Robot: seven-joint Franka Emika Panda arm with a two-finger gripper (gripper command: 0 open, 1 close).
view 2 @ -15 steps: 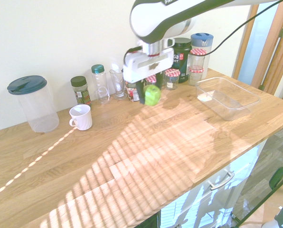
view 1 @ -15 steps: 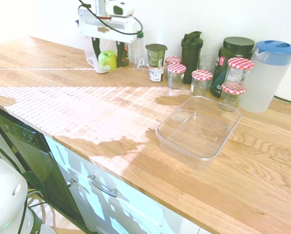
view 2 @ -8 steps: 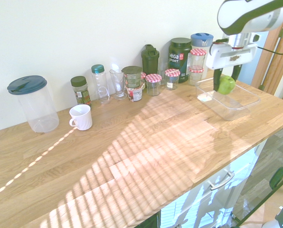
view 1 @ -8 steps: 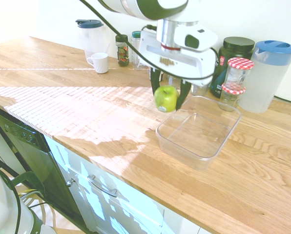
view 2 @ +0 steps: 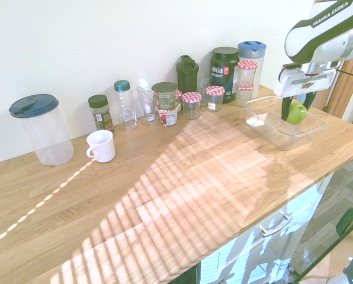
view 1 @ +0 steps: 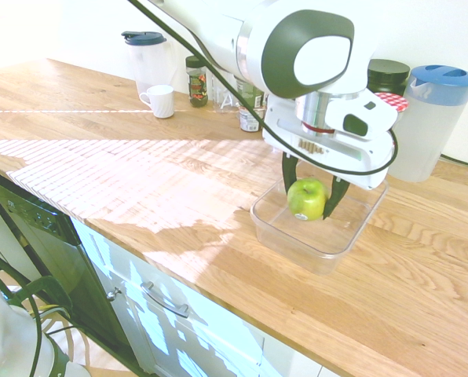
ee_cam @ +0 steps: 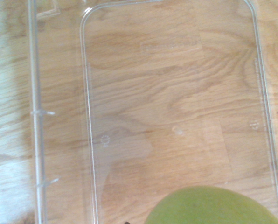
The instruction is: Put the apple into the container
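We see the apple (view 1: 307, 199) between the fingertips of the tool (view 1: 309, 198), which is clamped on it, over the clear container (view 1: 322, 261) on the bench (view 1: 179, 181).

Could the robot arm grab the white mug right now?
Probably not yet: its gripper is shut on the green apple. Nothing seems to stand in front of the mug, though.

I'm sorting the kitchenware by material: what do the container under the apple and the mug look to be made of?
The container: clear, glossy, probably plastic; the wood grain shows through its thin walls.

The mug: white with a soft shine and faint ribbing, likely ceramic, though glass is possible.
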